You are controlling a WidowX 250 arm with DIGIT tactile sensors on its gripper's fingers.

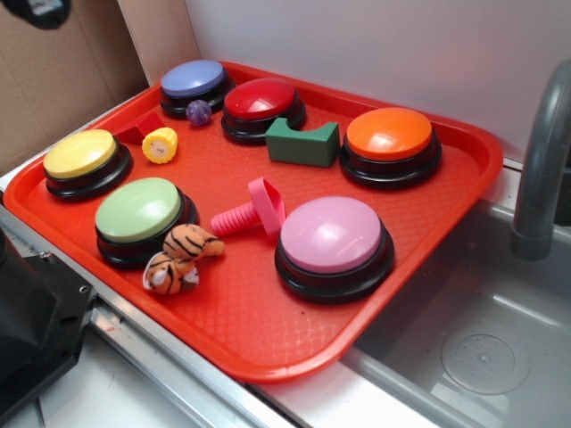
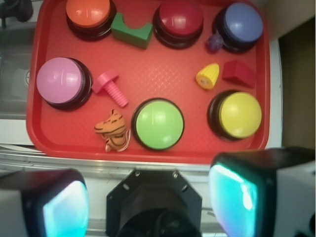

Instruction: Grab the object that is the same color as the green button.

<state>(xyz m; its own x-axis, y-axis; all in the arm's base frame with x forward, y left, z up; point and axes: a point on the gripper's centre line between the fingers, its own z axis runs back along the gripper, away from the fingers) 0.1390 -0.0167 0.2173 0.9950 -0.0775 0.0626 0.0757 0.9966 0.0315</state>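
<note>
The object, a small dark green block (image 1: 303, 143) with a curved notch in its top, lies on the red tray (image 1: 259, 330) between the red and orange buttons. In the wrist view the block (image 2: 131, 30) is far up the frame. The green button (image 1: 140, 214) with its pale green dome sits near the tray's front left, and in the wrist view the same button (image 2: 158, 123) is at centre. My gripper (image 2: 148, 202) is open, fingers (image 2: 232, 197) wide apart and holding nothing. It hangs over the black robot base, outside the tray's near edge and far from the block.
Yellow (image 1: 82, 159), blue (image 1: 193, 82), red (image 1: 260, 102), orange (image 1: 389, 138) and pink (image 1: 332, 241) buttons crowd the tray. A pink screw (image 1: 250, 212), tiger toy (image 1: 181, 257), corn piece (image 1: 161, 144), purple ball (image 1: 199, 111) and red block (image 2: 238, 74) lie between them. A sink with faucet (image 1: 540, 169) is at right.
</note>
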